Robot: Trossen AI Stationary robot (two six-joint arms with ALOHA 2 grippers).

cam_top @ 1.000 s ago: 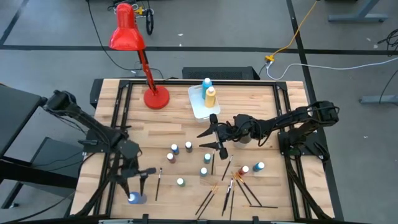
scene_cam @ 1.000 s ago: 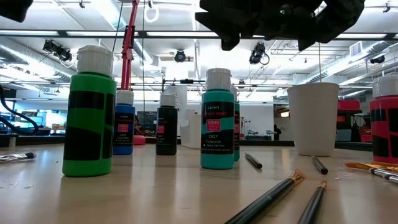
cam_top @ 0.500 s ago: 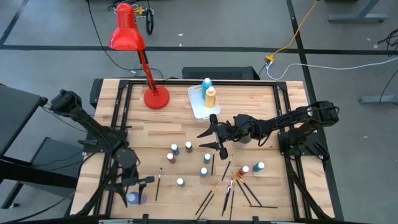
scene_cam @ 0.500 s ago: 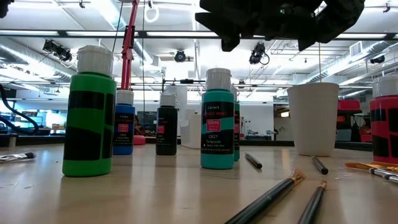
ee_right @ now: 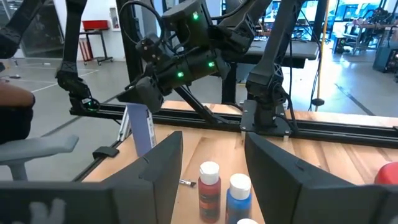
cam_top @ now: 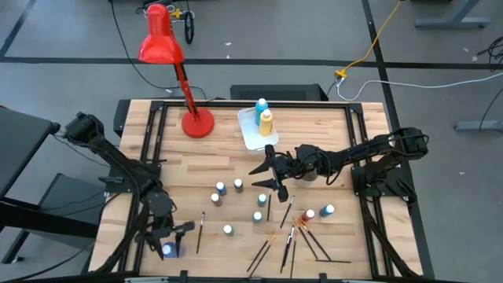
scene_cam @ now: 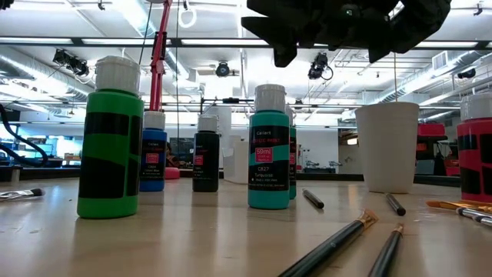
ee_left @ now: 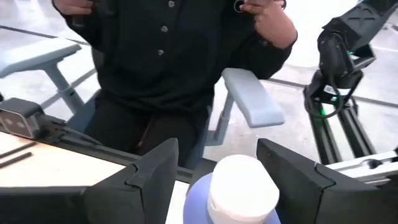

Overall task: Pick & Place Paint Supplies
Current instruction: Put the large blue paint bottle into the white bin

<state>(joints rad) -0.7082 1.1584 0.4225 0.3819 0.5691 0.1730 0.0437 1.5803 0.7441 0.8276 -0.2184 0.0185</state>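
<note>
A lavender-blue, white-capped paint bottle [cam_top: 168,251] stands near the table's near-left corner. My left gripper [cam_top: 167,236] is open and points nearly sideways over it. In the left wrist view the bottle's cap [ee_left: 242,185] sits between the two fingers with a gap on the left only. My right gripper [cam_top: 269,174] is open and empty, held above the table's middle. Below it stand several more bottles [cam_top: 238,185], among them a red one [ee_right: 209,182] and a blue one [ee_right: 237,190]. Several paintbrushes [cam_top: 291,236] lie near the near edge.
A white tub [cam_top: 253,134] at the far middle holds a blue bottle [cam_top: 262,104] and a yellow bottle [cam_top: 266,122]. A red desk lamp [cam_top: 196,124] stands at the far left. A white cup [scene_cam: 387,146] stands under my right arm. A seated person [ee_left: 174,56] is beyond the near edge.
My left gripper has moved toward the table's near edge and down, so its fingers now stand around the lavender-blue bottle. The bottle has stayed in place.
</note>
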